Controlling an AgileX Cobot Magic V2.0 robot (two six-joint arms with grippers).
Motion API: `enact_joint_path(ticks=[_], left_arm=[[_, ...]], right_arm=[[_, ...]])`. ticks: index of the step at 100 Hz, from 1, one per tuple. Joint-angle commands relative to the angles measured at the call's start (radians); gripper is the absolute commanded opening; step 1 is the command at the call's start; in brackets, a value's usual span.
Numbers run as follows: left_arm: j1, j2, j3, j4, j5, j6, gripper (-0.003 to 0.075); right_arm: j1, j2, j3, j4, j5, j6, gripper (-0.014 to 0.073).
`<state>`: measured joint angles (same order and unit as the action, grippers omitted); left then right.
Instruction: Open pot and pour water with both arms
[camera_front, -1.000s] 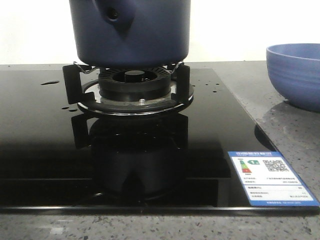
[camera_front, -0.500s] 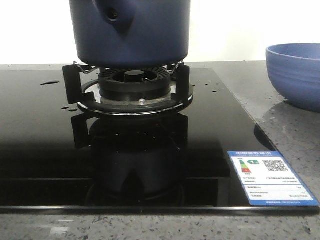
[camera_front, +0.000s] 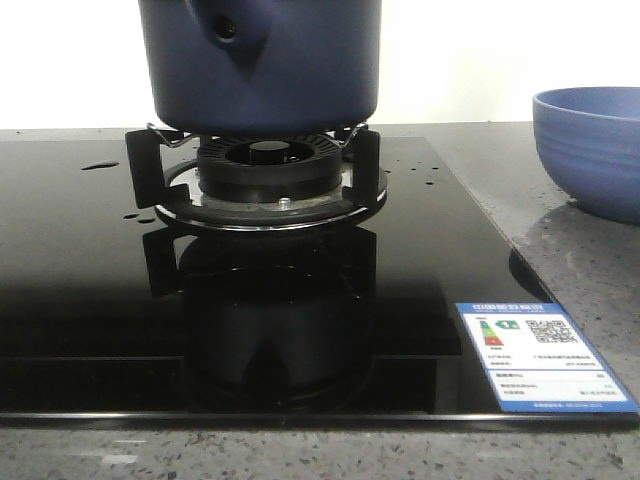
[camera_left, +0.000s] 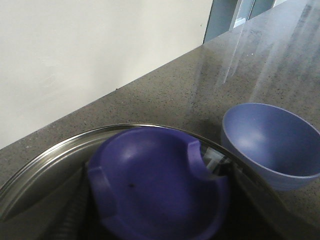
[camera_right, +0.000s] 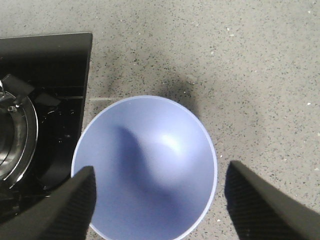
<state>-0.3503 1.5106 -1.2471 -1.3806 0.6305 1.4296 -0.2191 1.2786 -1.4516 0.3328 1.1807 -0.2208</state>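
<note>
The black glass stove top (camera_front: 80, 300) covers most of the speckled grey counter (camera_front: 590, 270), and everything else sits around its single burner (camera_front: 265, 175). The dark blue pot (camera_front: 265, 65) stands squarely on the burner's black supports, its handle stub with the round hole turned toward the camera and slightly left. To the right of the burner, off the glass and on the counter, rests a lighter blue bowl (camera_front: 590, 150), well apart from the pot. It looks empty from above in the right wrist view (camera_right: 147, 167). A white and blue sticker (camera_front: 540, 355) lies on the stove top's near right corner, in front of the burner. Small drops of water (camera_front: 100, 165) glisten on the glass left of the burner, and a few more dot the glass to its right.

The right gripper (camera_right: 160, 200) hangs above the bowl with its fingers spread wide, one at each side of the rim. The left gripper's fingers show as dark blurs, one on each side of the lid knob; its camera shows a blurred purple lid knob (camera_left: 157, 187) close up.
</note>
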Motion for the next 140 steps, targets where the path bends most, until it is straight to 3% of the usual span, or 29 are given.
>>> enact_joint_path(ticks=[1, 44, 68, 96, 105, 112, 117, 126, 134, 140], left_arm=[[-0.009, -0.039, -0.041, -0.08, -0.001, 0.014, 0.0375], [-0.009, -0.006, -0.041, -0.081, 0.003, 0.026, 0.0382], [-0.001, -0.019, -0.041, -0.081, 0.015, 0.026, 0.0584], [0.113, -0.16, -0.041, -0.081, 0.066, 0.026, 0.0556], [0.164, -0.212, -0.041, -0.081, 0.07, 0.021, 0.0516], [0.2, -0.248, -0.041, -0.081, 0.07, -0.01, 0.0454], [0.226, -0.27, -0.041, -0.076, 0.07, -0.044, 0.0385], [0.27, -0.308, -0.041, -0.041, 0.07, -0.131, 0.0195], [0.302, -0.339, -0.036, 0.012, 0.07, -0.179, -0.0019], [0.317, -0.367, -0.018, 0.049, 0.066, -0.187, -0.0019]], right_arm=[[-0.002, -0.029, -0.03, 0.026, -0.05, -0.009, 0.0487], [-0.002, -0.029, -0.03, 0.028, -0.047, -0.009, 0.0487], [-0.002, -0.029, -0.03, 0.028, -0.047, -0.009, 0.0487], [-0.002, -0.03, -0.03, 0.108, -0.053, -0.025, 0.0473], [-0.002, -0.03, -0.03, 0.207, -0.074, -0.055, 0.0388], [-0.002, -0.03, -0.017, 0.314, -0.103, -0.089, 0.026], [-0.002, -0.031, -0.002, 0.394, -0.119, -0.142, 0.0144], [0.001, -0.031, 0.032, 0.54, -0.148, -0.245, -0.0078], [0.006, -0.037, 0.074, 0.641, -0.178, -0.317, -0.0053], [0.017, -0.052, 0.11, 0.687, -0.22, -0.364, -0.0053]])
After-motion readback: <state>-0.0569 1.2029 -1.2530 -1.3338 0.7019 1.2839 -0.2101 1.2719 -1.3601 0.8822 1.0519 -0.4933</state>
